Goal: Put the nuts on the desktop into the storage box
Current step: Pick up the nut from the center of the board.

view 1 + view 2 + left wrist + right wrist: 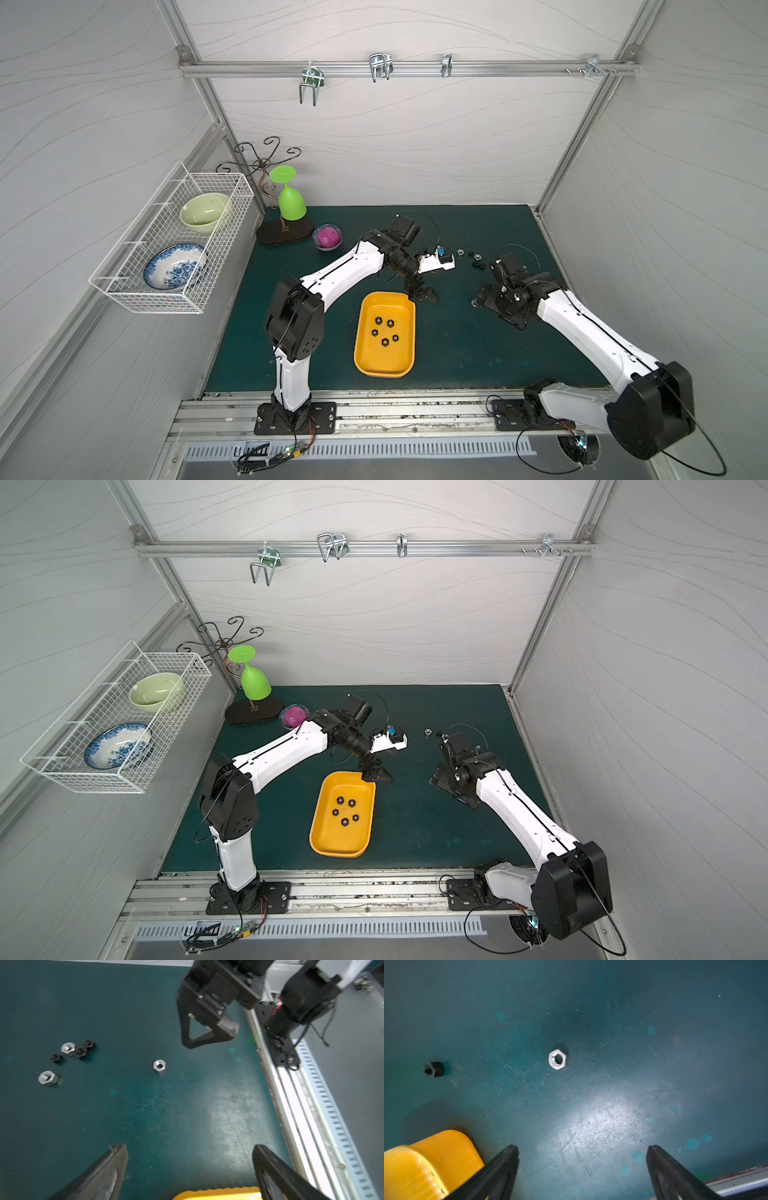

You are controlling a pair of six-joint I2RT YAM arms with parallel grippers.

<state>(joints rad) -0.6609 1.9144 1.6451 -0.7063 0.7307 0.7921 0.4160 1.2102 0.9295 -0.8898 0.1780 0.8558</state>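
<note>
The yellow storage box [384, 365] lies mid-desktop with several black nuts [385, 330] inside. My left gripper [420, 293] hovers open at the box's far right corner, and the box rim [216, 1193] shows between its fingers. Several loose nuts [473, 257], black and silver, cluster on the dark green desktop [457, 353] farther back and show as a nut cluster [68, 1051] in the left wrist view. My right gripper [492, 309] stands open and empty low over the mat. A lone silver nut [558, 1059] lies ahead of it, with a black nut [433, 1069] nearer the box corner [425, 1163].
A small bowl with a pink ball [327, 237], a green goblet [291, 201] on a dark stand and a white wire basket [174, 245] holding two bowls stand at the back left. The metal base rail [395, 415] runs along the front edge.
</note>
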